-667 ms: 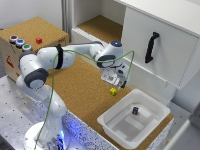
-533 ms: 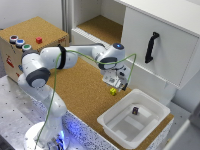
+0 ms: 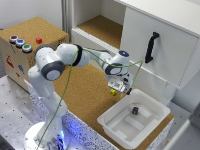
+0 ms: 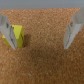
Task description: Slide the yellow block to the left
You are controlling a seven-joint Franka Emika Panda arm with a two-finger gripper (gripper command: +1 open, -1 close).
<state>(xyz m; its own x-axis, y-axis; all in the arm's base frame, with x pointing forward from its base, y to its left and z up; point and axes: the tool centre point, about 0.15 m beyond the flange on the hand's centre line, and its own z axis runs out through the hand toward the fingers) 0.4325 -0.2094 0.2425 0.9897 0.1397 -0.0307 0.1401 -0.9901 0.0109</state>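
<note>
The yellow block (image 3: 114, 91) is a tiny bright yellow cube on the cork surface, close to the white tray. In the wrist view the yellow block (image 4: 18, 36) appears partly hidden behind one finger (image 4: 7, 31). The other finger (image 4: 73, 29) stands well apart from it. My gripper (image 3: 119, 88) is still well above the cork surface and the block. It is open in the wrist view (image 4: 40, 37) and not closed on anything.
A white tray (image 3: 112, 125) holding a small dark block (image 3: 135, 110) sits just beyond the gripper. A white cabinet with a black handle (image 3: 150, 47) stands behind. A wooden box (image 3: 30, 55) with coloured buttons and a red cube (image 3: 38, 40) is at the exterior view's left.
The gripper has come down but is still well above the yellow block. The block has not visibly moved.
</note>
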